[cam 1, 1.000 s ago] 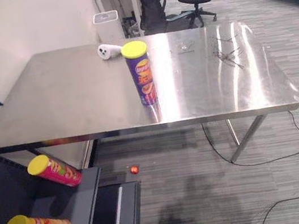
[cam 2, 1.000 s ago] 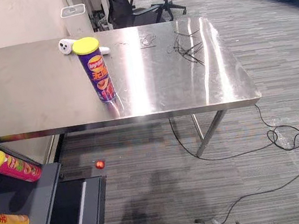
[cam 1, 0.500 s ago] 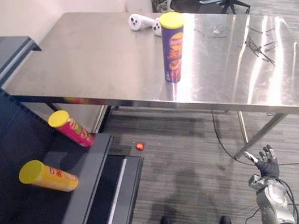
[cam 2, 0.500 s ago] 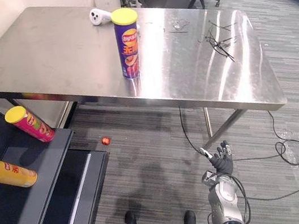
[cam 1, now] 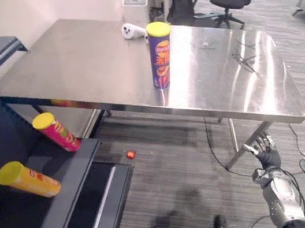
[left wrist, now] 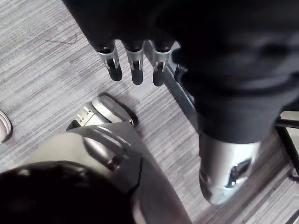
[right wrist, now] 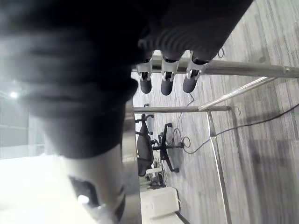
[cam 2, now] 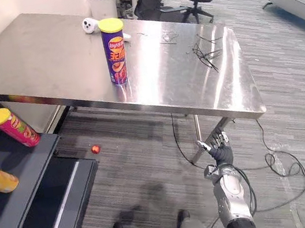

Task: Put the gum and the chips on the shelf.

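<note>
- The steel table (cam 1: 74, 68) is seen ahead, and the dark shelf (cam 1: 65, 187) at the left.
- The purple chips can (cam 1: 160, 55) is stood upright mid-table, its long axis vertical.
- The right hand (cam 2: 220, 148) is held low off the table's near right corner, fingers spread and empty; the can lies up and leftward, and this hand is judged nearer.
- The left hand (left wrist: 135, 70) is pointed floorward, fingers straight, empty.
- Whether the white object (cam 1: 133, 30) behind the can is the gum cannot be told.

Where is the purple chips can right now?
The purple chips can stands upright on the steel table, around mid-width in the eye views, just in front of the white object by the far edge.
</note>
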`<state>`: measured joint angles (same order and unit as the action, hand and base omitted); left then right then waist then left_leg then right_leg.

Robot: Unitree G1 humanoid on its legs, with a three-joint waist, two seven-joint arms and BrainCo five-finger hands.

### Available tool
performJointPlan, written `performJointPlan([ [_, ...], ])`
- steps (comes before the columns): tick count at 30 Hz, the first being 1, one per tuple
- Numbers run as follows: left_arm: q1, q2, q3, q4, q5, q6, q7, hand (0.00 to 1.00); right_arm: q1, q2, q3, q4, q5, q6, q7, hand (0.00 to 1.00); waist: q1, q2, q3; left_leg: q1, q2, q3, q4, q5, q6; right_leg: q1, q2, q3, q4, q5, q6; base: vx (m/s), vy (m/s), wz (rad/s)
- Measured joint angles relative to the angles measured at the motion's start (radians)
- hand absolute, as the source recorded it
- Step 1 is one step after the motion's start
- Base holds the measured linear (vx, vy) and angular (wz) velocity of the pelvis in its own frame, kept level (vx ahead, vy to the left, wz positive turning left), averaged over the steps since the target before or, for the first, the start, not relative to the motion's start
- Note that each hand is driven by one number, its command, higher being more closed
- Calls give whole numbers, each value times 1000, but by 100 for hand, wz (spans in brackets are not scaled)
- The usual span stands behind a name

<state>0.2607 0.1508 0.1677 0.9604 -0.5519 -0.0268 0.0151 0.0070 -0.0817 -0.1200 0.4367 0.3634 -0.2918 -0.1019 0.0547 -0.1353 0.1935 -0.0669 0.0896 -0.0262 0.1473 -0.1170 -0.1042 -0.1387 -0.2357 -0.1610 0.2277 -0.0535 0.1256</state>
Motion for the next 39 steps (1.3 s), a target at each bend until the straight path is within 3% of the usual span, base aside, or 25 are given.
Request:
performJointPlan([
  [2, 5, -26, 6, -6, -39, 11, -14, 0, -5, 1, 8, -15, -2, 2, 0, 0, 9, 38, -6, 0, 45, -19, -6, 13, -27, 13, 47, -25, -28, -6, -6, 133, -231, 31],
  [5, 10, -53, 25, -4, -56, 14, -12, 0, 5, 2, 24, -41, -3, 17, 2, 0, 11, 73, -12, 17, 94, -51, -54, 33, -59, 58, 99, -72, -83, 6, -24, 151, -165, 21],
  [9, 11, -62, 25, -2, -56, 11, -7, 0, 36, 2, 27, -50, -3, 34, 2, 0, 10, 77, -13, 49, 101, -66, -84, 37, -66, 117, 109, -108, -126, 11, -30, 129, -45, 22],
  [14, 8, -65, -6, -2, -52, -7, 2, 0, 90, 3, 45, -89, -3, 42, 3, 0, 0, 98, -22, 57, 63, -66, -107, 56, -57, 172, 77, -156, -181, 20, -14, 76, 34, 26],
  [18, 8, -64, -15, -2, -50, -13, 2, 0, 104, 5, 49, -112, -3, 42, 32, 0, 1, 101, -24, 61, 62, -56, -117, 66, -58, 184, 75, -165, -192, 23, -10, 20, 14, 11],
  [25, 9, -53, -26, 20, -14, -18, 7, 0, 187, -9, 60, -291, -9, 75, 197, 0, -17, 113, -40, 94, 73, 1, -198, 109, -54, 177, 78, -155, -197, 24, -9, -40, -7, -7],
  [35, 1, -21, -66, 37, 23, -15, -1, 0, 232, -118, 251, -431, -9, 219, 469, 0, -24, 101, -62, 111, 66, 34, -225, 111, -51, 174, 75, -132, -211, 32, -2, 13, 7, -6],
  [39, -3, -15, -77, 38, 24, -13, -1, 0, 176, -152, 340, -497, -8, 237, 522, 0, -23, 100, -62, 110, 66, 34, -228, 111, -51, 174, 75, -135, -212, 32, -1, 40, 3, 3],
])
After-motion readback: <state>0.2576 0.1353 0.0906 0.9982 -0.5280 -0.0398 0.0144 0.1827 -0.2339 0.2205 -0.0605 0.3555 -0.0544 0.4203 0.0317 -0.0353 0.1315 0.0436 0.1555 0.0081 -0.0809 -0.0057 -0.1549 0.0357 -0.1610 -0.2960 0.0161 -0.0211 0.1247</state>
